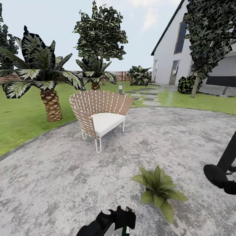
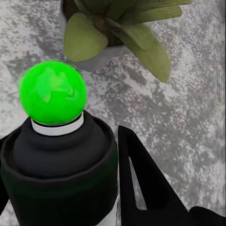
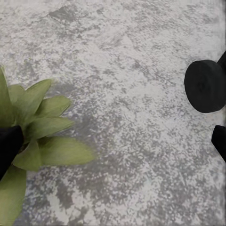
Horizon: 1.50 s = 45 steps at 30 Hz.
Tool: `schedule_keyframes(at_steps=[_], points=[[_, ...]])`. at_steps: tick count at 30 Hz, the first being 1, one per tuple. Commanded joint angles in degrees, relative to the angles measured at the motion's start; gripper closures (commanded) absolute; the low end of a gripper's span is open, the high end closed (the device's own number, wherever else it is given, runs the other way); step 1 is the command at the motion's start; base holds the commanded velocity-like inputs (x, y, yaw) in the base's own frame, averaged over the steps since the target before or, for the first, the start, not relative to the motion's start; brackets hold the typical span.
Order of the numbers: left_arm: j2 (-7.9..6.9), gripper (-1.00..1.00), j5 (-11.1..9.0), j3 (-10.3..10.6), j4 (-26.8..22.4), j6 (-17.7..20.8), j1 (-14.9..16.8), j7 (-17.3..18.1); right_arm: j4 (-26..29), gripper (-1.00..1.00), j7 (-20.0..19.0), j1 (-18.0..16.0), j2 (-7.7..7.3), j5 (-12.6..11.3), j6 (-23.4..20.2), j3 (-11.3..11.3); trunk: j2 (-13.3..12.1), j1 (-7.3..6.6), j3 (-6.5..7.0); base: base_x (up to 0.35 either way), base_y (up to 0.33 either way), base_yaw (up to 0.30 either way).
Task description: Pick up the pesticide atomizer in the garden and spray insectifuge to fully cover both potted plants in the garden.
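My left gripper (image 2: 101,188) is clamped on the pesticide atomizer (image 2: 56,155), its lower body cut off, just short of the potted plant (image 1: 160,188). My right gripper is open and empty.

The black left claw (image 1: 119,219) sits low at the bottom edge of the head view, at the end of a black-and-white wrist. In the left wrist view its dark finger (image 2: 141,179) stands close against the dark green pesticide atomizer (image 2: 59,174), clamped between the jaws, spray head uppermost. The black leg of a garden object enters from the right edge of the head view, slanting downward to a round black wheel. The right claw is open and empty.
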<state>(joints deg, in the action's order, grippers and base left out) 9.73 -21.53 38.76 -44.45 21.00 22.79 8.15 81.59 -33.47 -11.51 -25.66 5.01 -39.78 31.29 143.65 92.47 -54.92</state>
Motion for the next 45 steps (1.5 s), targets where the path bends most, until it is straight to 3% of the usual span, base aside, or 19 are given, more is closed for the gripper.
schedule_keyframes(at_steps=[1,5,7,10,12,13,15,17,18,20,23,29,33,34,35,37,40,43,45], points=[[-0.03,1.0,0.02,0.05,0.16,-0.1,-0.01,-0.05,-0.01,-1.0,-0.01,0.0,0.07,0.0,0.01,-0.11,0.0,0.0,0.0,0.297,-0.171,-0.3],[-0.06,1.0,0.17,0.23,1.48,-0.17,-0.03,-0.14,-0.03,-1.0,0.03,0.0,1.39,-0.07,-0.4,-2.73,0.0,0.0,0.0,0.298,-0.17,-0.3],[-0.06,1.0,0.08,0.22,2.4,-0.17,0.0,-0.19,-0.03,-1.0,0.06,0.0,3.06,-0.3,-0.64,-3.09,0.0,0.0,0.0,0.298,-0.17,-0.3],[-1.16,1.0,0.28,-0.41,2.22,-0.18,-0.09,-0.47,-0.03,-1.0,-0.01,0.0,3.52,-0.34,-0.41,-3.19,0.0,0.0,0.0,0.239,-0.128,-0.3],[-3.49,1.0,0.03,-1.12,1.55,-1.9,-0.29,-3.16,-0.08,-1.0,0.43,-0.03,3.89,-0.35,-0.6,-5.5,0.0,0.0,0.0,0.038,-0.015,-0.3],[-3.99,1.0,-0.04,-1.54,1.68,-4.0,-0.34,-6.69,-0.1,-1.0,0.58,-0.07,4.18,-0.35,-0.74,-8.07,0.0,0.0,0.0,0.01,-0.004,-0.3],[-4.11,1.0,-0.21,-1.66,2.16,-5.36,-0.37,-15.91,-0.18,-1.0,0.82,-0.09,4.44,-0.35,-0.91,-10.16,0.0,0.0,0.0,0.003,-0.001,-0.3],[-3.8,1.0,-0.18,-1.61,3.72,-5.21,-0.38,-17.54,-0.2,-1.0,1.83,-0.09,4.47,-0.35,-0.91,-10.47,0.0,0.0,0.0,0.0,0.0,-0.3],[-3.62,1.0,-0.12,-1.55,4.62,-5.13,-0.38,-17.24,-0.23,-1.0,2.74,-0.09,4.52,-0.35,-0.91,-10.57,0.0,0.0,0.0,0.0,0.0,-0.3],[-3.42,1.0,0.16,-1.36,5.96,-3.98,-0.35,-12.38,-0.21,-1.0,5.29,-0.09,5.55,-0.49,-0.66,-11.19,0.0,0.0,0.0,0.0,0.0,-0.3],[-2.49,1.0,0.5,-1.32,7.94,-2.71,-0.07,-8.6,-0.13,-1.0,5.72,-0.09,6.04,-0.52,-0.37,-11.24,0.0,0.0,0.0,0.0,0.0,-0.3],[-2.0,1.0,0.42,-1.39,9.01,-2.97,0.16,-8.67,-0.12,-1.0,5.62,-0.09,6.15,-0.52,-0.23,-11.28,0.0,0.0,0.0,0.0,0.0,-0.3],[-2.0,1.0,-0.14,-1.71,11.34,-2.94,2.18,-8.86,-0.07,-1.0,5.58,-0.09,6.2,-0.52,-0.21,-11.3,0.0,0.0,0.0,0.0,0.0,-0.3],[-2.03,1.0,-0.27,-2.23,12.48,-2.88,2.53,-9.37,-0.05,-1.0,5.55,-0.09,6.22,-0.52,-0.21,-11.31,0.0,0.0,0.0,0.0,0.0,-0.3],[-1.93,1.0,-0.39,-4.34,13.91,-2.77,3.18,-12.28,-0.03,-1.0,5.49,-0.09,6.18,-0.52,-0.21,-11.31,0.0,0.0,0.0,0.0,0.0,-0.3],[-1.29,1.0,-0.5,-6.17,14.94,-2.47,3.71,-16.63,-0.03,-1.0,5.4,-0.09,6.11,-0.52,-0.21,-11.26,0.0,0.0,0.0,0.0,0.0,-0.3],[-1.2,1.0,-0.6,-6.83,15.68,-1.86,4.37,-18.14,-0.03,-1.0,5.35,-0.09,6.07,-0.52,-0.14,-11.25,0.0,0.0,0.0,0.0,0.0,-0.3],[-1.44,1.0,-1.74,-11.26,16.52,-1.76,5.17,-18.32,-0.03,-1.0,5.35,-0.09,6.06,-0.52,-0.04,-11.25,0.0,0.0,0.0,0.0,0.0,-0.3],[-1.44,1.0,-2.13,-12.59,16.97,-1.59,5.75,-18.4,-0.03,-1.0,5.35,-0.09,6.06,-0.52,-0.04,-11.25,0.0,0.0,0.0,0.0,0.0,-0.3]])
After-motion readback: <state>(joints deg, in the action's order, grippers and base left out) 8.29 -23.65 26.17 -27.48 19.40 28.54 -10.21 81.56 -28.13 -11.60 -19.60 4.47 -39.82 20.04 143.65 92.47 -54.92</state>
